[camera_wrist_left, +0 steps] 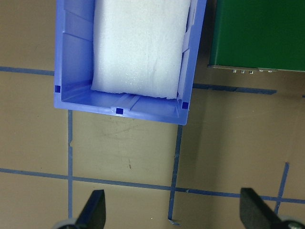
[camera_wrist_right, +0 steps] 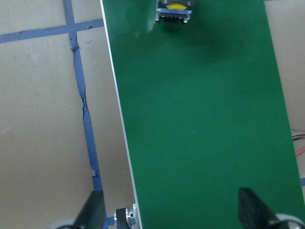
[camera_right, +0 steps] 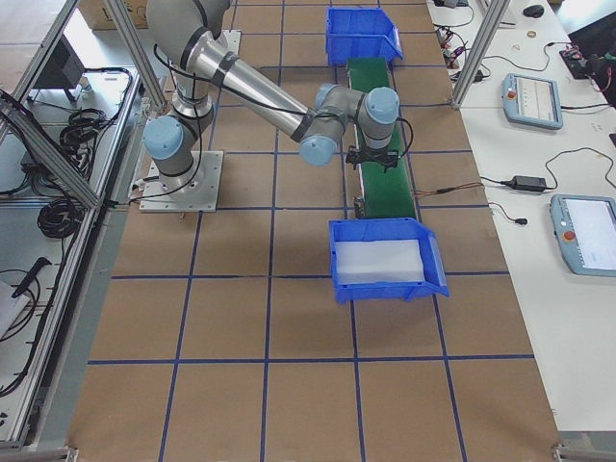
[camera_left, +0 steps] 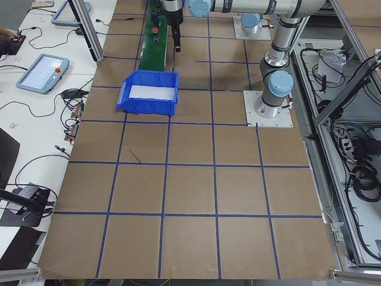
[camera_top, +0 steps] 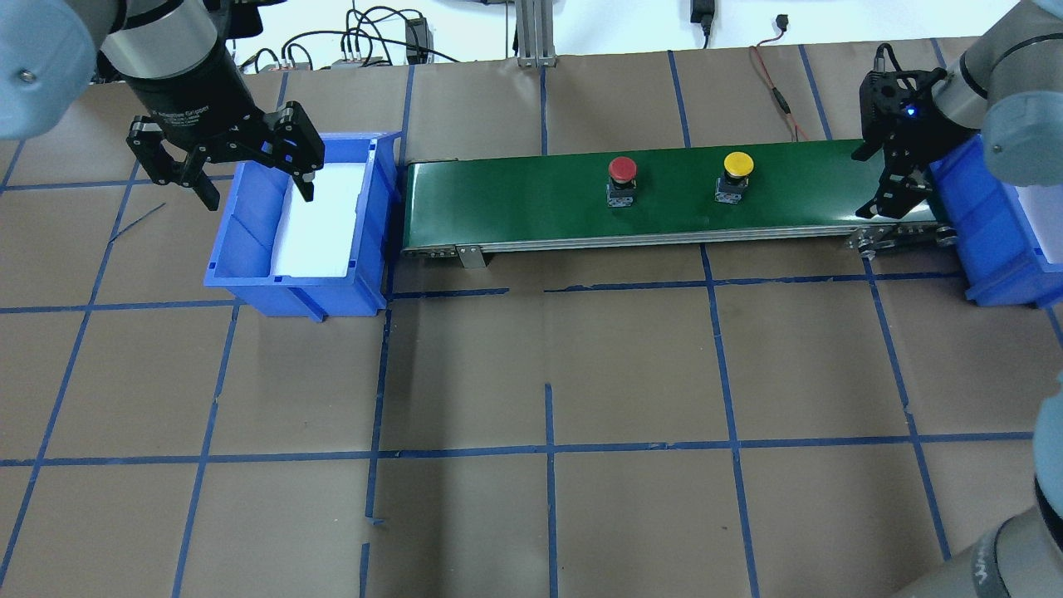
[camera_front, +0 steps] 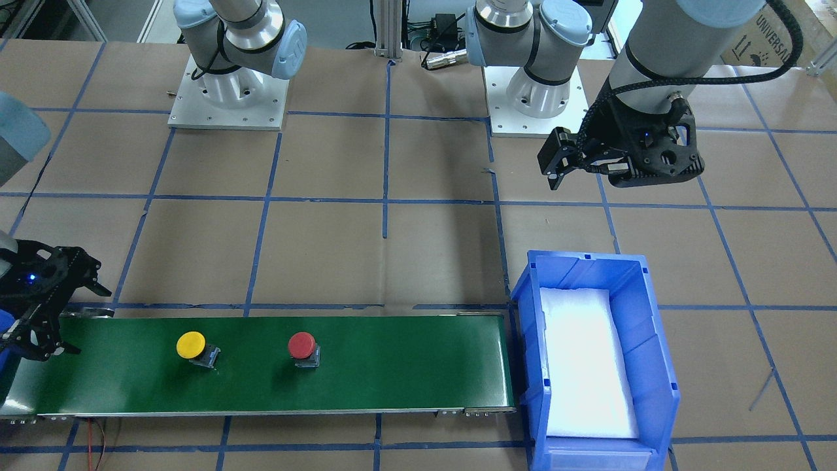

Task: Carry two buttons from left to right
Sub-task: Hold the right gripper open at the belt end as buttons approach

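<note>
Two buttons stand apart on the green conveyor belt [camera_top: 515,199]: the yellow-capped one [camera_top: 738,164] [camera_front: 191,345] nearer my right arm and the red-capped one [camera_top: 622,169] [camera_front: 302,345] at mid-belt. My right gripper [camera_top: 893,187] [camera_front: 78,320] hangs open over the belt's right end, empty; its wrist view shows the yellow button [camera_wrist_right: 175,6] at the top edge, well ahead of the fingers. Empty as well, my left gripper [camera_top: 224,170] [camera_front: 554,163] is open above the near-right corner of the left blue bin [camera_top: 249,241]. The red button is out of both wrist views.
The left blue bin [camera_wrist_left: 76,57] [camera_front: 523,288] holds only a white foam pad [camera_wrist_left: 140,43] and butts against the belt's left end. A second blue bin [camera_top: 988,224] sits past the belt's right end. Brown table with blue tape lines lies all around.
</note>
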`<state>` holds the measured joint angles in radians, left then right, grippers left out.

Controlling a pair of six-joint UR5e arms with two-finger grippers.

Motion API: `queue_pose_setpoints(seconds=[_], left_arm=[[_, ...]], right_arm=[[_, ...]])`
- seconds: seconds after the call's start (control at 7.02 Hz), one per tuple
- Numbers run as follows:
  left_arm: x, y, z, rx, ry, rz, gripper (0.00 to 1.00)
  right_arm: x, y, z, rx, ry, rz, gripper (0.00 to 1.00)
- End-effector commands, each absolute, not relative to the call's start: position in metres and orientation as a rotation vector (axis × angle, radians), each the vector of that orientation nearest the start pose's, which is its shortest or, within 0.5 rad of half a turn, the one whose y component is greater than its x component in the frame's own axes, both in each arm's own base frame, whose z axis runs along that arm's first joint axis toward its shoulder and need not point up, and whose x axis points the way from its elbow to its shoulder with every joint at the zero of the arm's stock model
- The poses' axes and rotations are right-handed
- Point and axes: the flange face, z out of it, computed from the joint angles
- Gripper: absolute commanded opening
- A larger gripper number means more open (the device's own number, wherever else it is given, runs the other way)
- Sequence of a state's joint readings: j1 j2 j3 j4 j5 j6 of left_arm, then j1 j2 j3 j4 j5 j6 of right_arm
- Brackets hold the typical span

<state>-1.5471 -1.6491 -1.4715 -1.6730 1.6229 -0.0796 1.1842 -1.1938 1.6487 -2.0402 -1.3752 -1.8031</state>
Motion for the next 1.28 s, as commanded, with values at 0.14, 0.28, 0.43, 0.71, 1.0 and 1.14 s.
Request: queue_pose_setpoints(seconds=[0.14,0.28,0.43,0.71,1.0,1.14], left_arm=[[-0.115,-0.520,0.488,-0.148,3.082,0.121,1.00],[-0.115,-0.520,0.488,-0.148,3.082,0.121,1.00],[-0.115,-0.520,0.488,-0.148,3.082,0.121,1.00],[-0.115,-0.521,0.488,-0.146,3.082,0.109,1.00],[-0.114,-0.521,0.487,-0.151,3.081,0.112,1.00],[-0.114,-0.521,0.487,-0.153,3.080,0.114,1.00]], right_arm=[[-0.091,-0.629,0.280,-2.000,2.293,-0.274,0.94],[-0.089,-0.626,0.277,-2.009,2.285,-0.277,0.98],[-0.089,-0.626,0.279,-2.079,2.234,-0.282,1.00],[-0.089,-0.624,0.269,-2.149,2.169,-0.283,1.00],[-0.090,-0.624,0.271,-2.168,2.183,-0.279,1.00],[-0.092,-0.626,0.277,-2.184,2.205,-0.288,1.00]])
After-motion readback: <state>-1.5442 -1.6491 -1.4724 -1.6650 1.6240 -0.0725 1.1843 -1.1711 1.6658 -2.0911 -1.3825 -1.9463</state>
